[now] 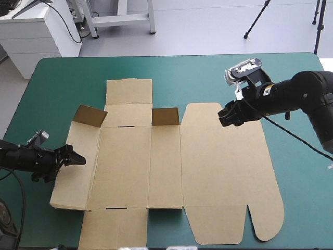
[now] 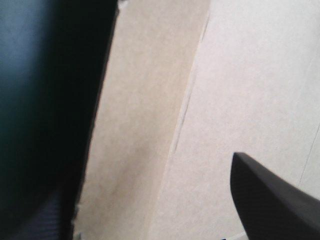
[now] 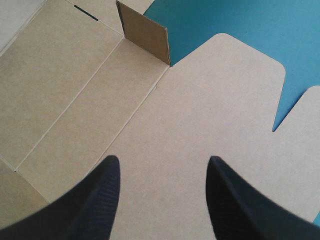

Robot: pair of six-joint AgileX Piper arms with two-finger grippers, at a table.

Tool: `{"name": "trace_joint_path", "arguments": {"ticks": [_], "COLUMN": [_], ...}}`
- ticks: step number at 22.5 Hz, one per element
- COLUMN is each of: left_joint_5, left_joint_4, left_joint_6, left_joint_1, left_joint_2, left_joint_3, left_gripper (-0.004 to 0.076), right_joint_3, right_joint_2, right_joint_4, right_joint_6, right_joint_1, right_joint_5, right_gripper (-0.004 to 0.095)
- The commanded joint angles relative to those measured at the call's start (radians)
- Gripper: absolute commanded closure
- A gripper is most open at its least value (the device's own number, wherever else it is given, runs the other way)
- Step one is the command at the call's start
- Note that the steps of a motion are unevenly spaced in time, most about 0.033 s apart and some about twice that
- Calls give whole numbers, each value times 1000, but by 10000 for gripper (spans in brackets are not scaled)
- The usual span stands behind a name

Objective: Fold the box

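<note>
A: Position of the box (image 1: 166, 172)?

B: 1 cut brown sheet, lying mostly flat in the middle of the table (image 1: 291, 78) on the teal-green cover. The lid panel (image 1: 229, 177) is toward the right arm.

A: Anything standing?

B: 2 small flaps. 1 is raised at the far left corner (image 1: 89, 115), and 1 stands at the far edge next to the lid panel (image 1: 165, 116). The left side panel (image 1: 73, 177) seems lifted slightly off the cover. I count 2 dark slots in the board, 1 far (image 1: 123, 126) and 1 near (image 1: 115, 208).

A: Tools?

B: 2 grippers. The left gripper (image 1: 73, 156) is at the outer edge of the left side panel. Its wrist view shows 1 black finger (image 2: 270, 200) over the board and a dark blurred shape on the other side, so I read the fingers as apart and clamping nothing. The right gripper (image 3: 162, 160) hangs over the far part of the lid panel, its fingers (image 3: 100, 200) partly open, with bare board between them.

A: Why there?

B: My judgement: the left is placed to raise the side wall along its crease. The right waits over the flat lid, perhaps to pin the sheet so it does not slide.

A: Progress?

B: Early. No wall is tucked yet.
</note>
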Motion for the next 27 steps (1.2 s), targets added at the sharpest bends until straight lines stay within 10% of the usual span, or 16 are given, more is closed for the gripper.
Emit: {"name": "trace_joint_path", "arguments": {"ticks": [1,27], "left_joint_5": [88,110], "left_joint_4": [-56,131], "left_joint_6": [19,-12], "left_joint_1": [-1,-105], "left_joint_2": [-28,-30], "left_joint_3": [-23,-50], "left_gripper": [204,734], "right_joint_3": [-22,-22], "right_joint_2": [-34,-34], "right_joint_4": [21,14], "right_joint_6": [-9,-9], "right_joint_1": [-6,-6], "right_joint_5": [-47,-46], "right_gripper": [422,427]}}
